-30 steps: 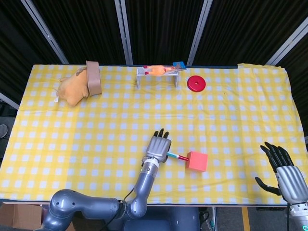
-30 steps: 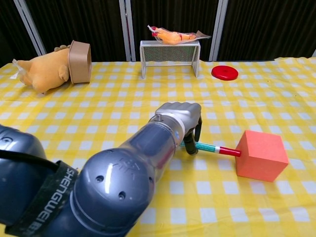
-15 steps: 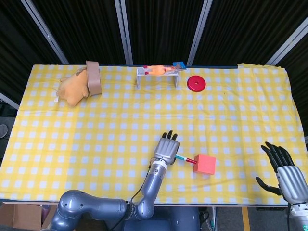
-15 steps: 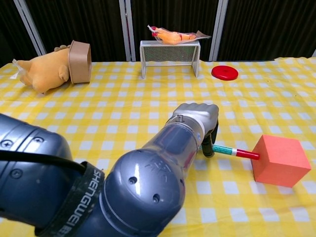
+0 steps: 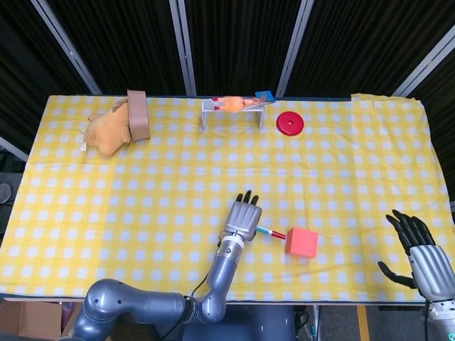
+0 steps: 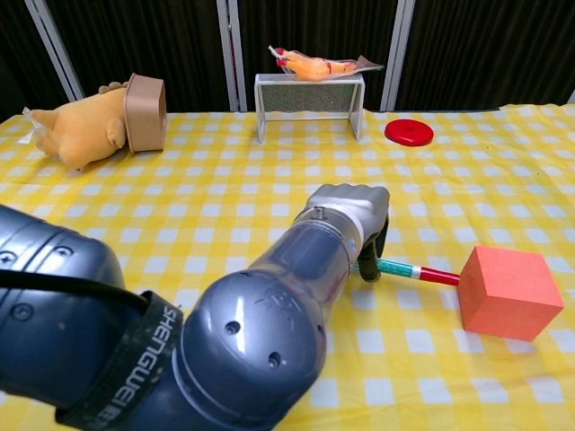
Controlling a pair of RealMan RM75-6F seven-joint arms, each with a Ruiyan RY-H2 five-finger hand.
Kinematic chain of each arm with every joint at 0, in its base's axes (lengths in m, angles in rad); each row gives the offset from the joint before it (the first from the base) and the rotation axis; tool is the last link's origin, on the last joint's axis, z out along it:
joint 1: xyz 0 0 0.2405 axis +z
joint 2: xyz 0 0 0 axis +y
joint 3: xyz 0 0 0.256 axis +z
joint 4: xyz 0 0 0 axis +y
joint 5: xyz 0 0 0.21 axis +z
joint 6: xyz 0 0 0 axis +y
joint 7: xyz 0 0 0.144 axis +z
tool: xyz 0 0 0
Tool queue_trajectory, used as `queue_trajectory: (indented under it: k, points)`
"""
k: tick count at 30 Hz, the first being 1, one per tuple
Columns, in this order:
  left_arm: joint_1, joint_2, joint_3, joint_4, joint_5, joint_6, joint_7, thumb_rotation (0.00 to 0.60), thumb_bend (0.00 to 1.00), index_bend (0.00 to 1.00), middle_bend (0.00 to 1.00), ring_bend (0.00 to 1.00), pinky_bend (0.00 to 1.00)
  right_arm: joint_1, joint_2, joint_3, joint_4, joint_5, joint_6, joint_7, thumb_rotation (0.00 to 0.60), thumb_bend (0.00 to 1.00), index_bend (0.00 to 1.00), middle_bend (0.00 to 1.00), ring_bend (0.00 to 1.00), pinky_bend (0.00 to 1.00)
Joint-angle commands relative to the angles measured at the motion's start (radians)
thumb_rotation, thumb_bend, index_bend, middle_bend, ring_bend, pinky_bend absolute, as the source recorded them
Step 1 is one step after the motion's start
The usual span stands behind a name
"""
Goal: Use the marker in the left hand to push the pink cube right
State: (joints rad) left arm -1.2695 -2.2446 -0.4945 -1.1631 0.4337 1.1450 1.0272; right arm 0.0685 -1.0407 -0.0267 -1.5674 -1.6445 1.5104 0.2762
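Gripping marker (image 6: pixel 411 270), left robot hand (image 5: pixel 243 218); tip at pink cube (image 5: pixel 301 241); right robot hand (image 5: pixel 419 250) open.

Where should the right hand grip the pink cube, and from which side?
Take the pink cube across its two flat side faces, coming from above. It sits flat on the cloth, top clear, and the marker in the left hand blocks only its left face.

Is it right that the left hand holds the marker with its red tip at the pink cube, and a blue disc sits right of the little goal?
Not quite: the disc is red, as the head view shows. The left hand does hold the marker at the pink cube.
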Motion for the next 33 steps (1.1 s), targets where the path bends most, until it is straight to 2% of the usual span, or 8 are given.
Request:
queue_trajectory:
  k: [1, 9, 15, 26, 33]
  points:
    - [0.039, 0.04, 0.02, -0.032, 0.013, 0.02, -0.005, 0.6, 0.46, 0.64, 0.12, 0.0, 0.12, 0.0, 0.001, 0.0, 0.001, 0.001, 0.0, 0.001, 0.6, 0.32, 0.0, 0.0, 0.0, 0.0]
    - [0.152, 0.172, 0.085, -0.141, 0.023, 0.045, -0.014, 0.6, 0.46, 0.64, 0.12, 0.0, 0.12, 0.001, -0.004, 0.0, 0.0, -0.003, -0.002, -0.013, 0.6, 0.32, 0.0, 0.0, 0.0, 0.0]
    - [0.245, 0.303, 0.16, -0.262, 0.065, 0.07, -0.036, 0.6, 0.46, 0.64, 0.12, 0.0, 0.12, 0.0, -0.004, 0.001, -0.001, 0.0, -0.003, -0.018, 0.6, 0.32, 0.0, 0.0, 0.0, 0.0]
    - [0.43, 0.576, 0.293, -0.489, 0.157, 0.118, -0.153, 0.6, 0.46, 0.63, 0.12, 0.0, 0.12, 0.001, -0.007, 0.002, -0.003, 0.001, -0.004, -0.022, 0.6, 0.32, 0.0, 0.0, 0.0, 0.0]
    - [0.521, 0.693, 0.369, -0.562, 0.206, 0.132, -0.226, 0.6, 0.45, 0.59, 0.11, 0.0, 0.12, 0.003, -0.01, 0.001, -0.009, -0.003, -0.008, -0.039, 0.6, 0.32, 0.0, 0.0, 0.0, 0.0]
